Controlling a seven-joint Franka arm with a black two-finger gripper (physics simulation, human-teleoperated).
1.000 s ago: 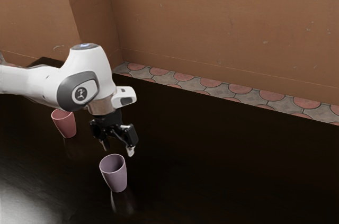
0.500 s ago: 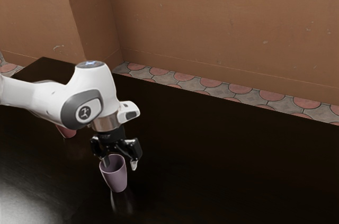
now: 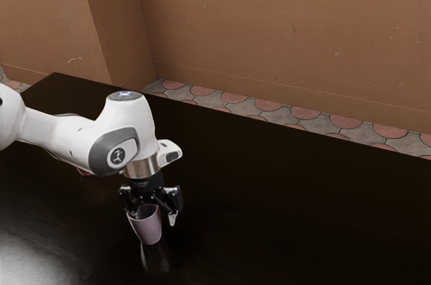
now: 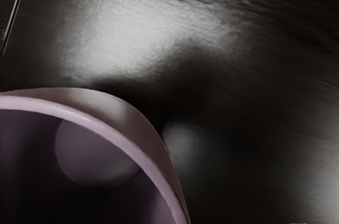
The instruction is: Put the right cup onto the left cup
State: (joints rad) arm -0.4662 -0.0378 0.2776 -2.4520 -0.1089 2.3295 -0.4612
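Observation:
The gripper [image 3: 156, 215] is low over the purple cup [image 3: 148, 230] in the exterior view, its fingers apart and open. One finger reaches into the cup's mouth; the other hangs outside the wall, on the exterior view's right, with a gap to the cup. The purple cup [image 4: 145, 147] stands upright, and the wrist view looks down past its rim into the inside. Only a sliver of the pink cup [image 3: 85, 174] peeks out under the arm, which hides most of it.
The dark, glossy table [image 3: 289, 197] stretches around the cups, with its far edge along a tiled floor strip [image 3: 308, 113]. A brown wall [image 3: 283, 36] rises behind it. The arm spans the exterior view's left, above the pink cup.
My hand has come down and slightly toward the exterior view's right, bringing one finger into the purple cup's mouth. The arm now covers nearly all of the pink cup. The purple cup has stayed put.

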